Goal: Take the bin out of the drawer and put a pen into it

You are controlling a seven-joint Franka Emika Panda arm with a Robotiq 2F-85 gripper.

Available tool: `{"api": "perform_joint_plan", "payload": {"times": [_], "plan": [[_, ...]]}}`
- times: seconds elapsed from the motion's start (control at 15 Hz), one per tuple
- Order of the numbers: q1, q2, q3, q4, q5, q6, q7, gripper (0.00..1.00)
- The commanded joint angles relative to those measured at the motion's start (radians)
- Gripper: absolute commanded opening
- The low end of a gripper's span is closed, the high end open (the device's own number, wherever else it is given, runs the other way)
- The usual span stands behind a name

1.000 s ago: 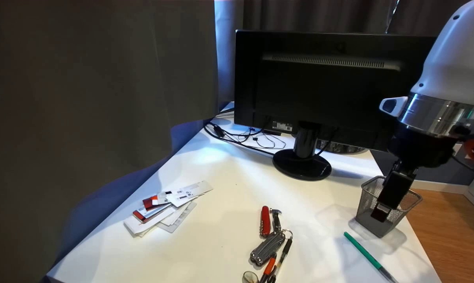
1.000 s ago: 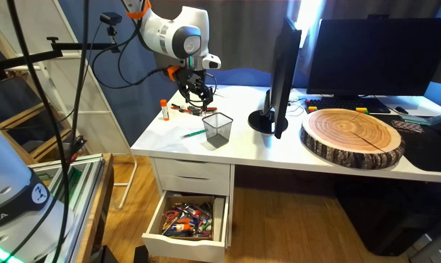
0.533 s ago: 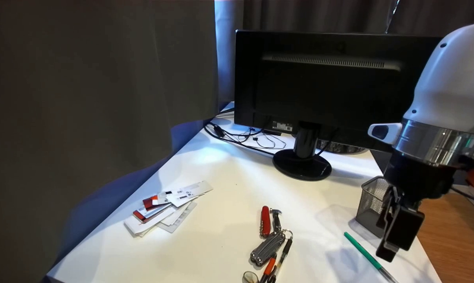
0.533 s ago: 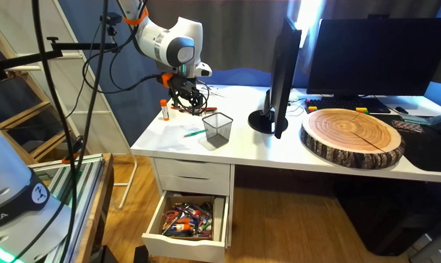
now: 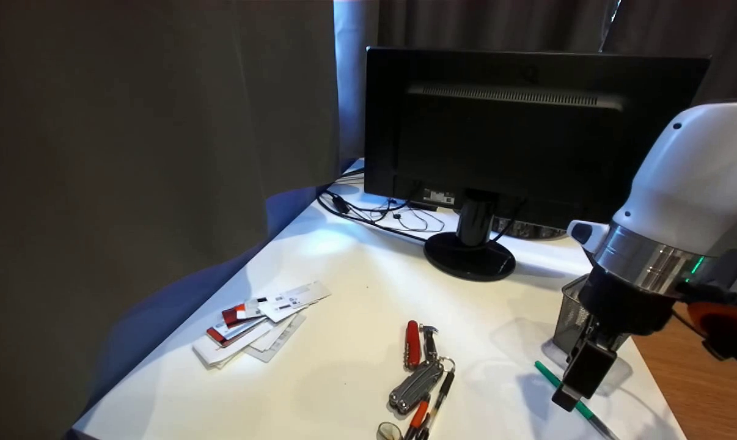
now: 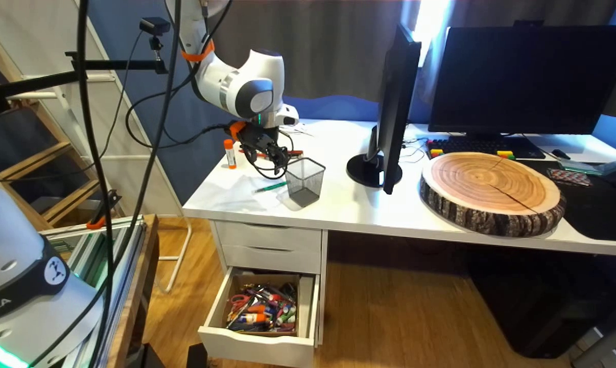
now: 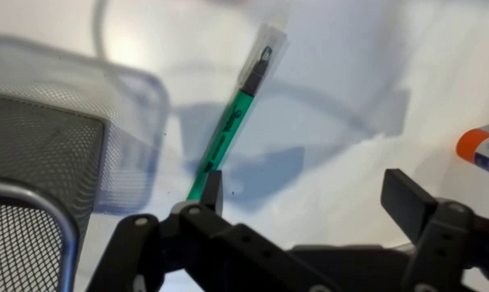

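Arm bends down over the white desk. Gripper points downward, spread wide, one fingertip overlapping the green pen in the wrist view. Pen lies on the desk beside the upright mesh bin.

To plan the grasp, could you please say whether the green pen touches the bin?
Apart: the wrist view shows white desk between the pen and bin.

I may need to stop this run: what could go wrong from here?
In the wrist view, one finger of the open tool covers one end of the green pen, so coming straight down might pin it. The mesh bin stands close beside the pen, so the tool could bump or tip it.
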Motion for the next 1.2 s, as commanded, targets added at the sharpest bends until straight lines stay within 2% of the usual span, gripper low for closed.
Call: {"api": "perform_joint_plan", "payload": {"times": [0.0,0.33,0.4,0.6,0.67,0.87,1.13], "plan": [[0.068,0.045,-0.074,0.036,-0.041,0.076,0.096,1.0],[0.124,0.092,-0.127,0.071,-0.043,0.098,0.145,0.99],[0.135,0.098,-0.137,0.077,-0.043,0.096,0.154,0.91],[0.16,0.113,-0.162,0.092,-0.042,0.096,0.171,0.76],[0.165,0.117,-0.167,0.097,-0.041,0.094,0.174,0.88],[0.18,0.126,-0.18,0.109,-0.038,0.088,0.186,0.99],[0.199,0.127,-0.201,0.115,-0.037,0.09,0.204,1.0]]}}
